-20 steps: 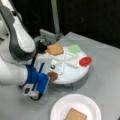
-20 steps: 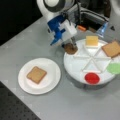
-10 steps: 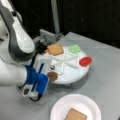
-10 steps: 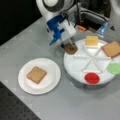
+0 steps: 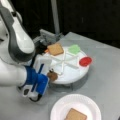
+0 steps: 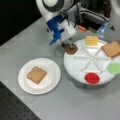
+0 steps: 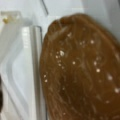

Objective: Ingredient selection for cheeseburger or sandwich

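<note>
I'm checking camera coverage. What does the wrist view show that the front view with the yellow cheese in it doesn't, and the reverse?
Only the wrist view shows the brown patty's speckled surface close up, filling the picture beside a white tray divider.

Only the front view shows the hand, the yellow cheese, red disc, green leaf, both toast squares and the white plate.

Both show the patty and the white sectioned tray.

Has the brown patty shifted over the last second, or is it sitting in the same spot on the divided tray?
No. In both front views the brown patty stays at the divided tray's rim, at the gripper, as before.
</note>
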You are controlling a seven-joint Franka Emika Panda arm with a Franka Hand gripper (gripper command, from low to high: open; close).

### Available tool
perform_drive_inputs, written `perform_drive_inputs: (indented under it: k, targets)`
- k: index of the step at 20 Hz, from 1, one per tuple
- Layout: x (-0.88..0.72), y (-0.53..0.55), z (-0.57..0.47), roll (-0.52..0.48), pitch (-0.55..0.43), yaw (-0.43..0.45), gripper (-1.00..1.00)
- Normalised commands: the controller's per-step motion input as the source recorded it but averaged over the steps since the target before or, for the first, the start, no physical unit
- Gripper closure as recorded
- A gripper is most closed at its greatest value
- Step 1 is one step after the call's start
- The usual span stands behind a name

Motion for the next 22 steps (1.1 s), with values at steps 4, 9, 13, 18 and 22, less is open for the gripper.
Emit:
perform_drive_inputs:
  k: [4,9,13,18,22]
  targets:
    - [0.23,-0.18,-0.04,0.177,-0.028,0.083,1.0]
    - [0.21,-0.16,-0.04,0.174,-0.017,0.086,1.0]
    - [0.18,-0.21,-0.1,0.136,0.008,0.064,1.0]
    - [0.15,-0.21,-0.1,0.11,0.05,0.043,1.0]
    - [0.14,-0.23,0.02,0.079,0.11,0.038,1.0]
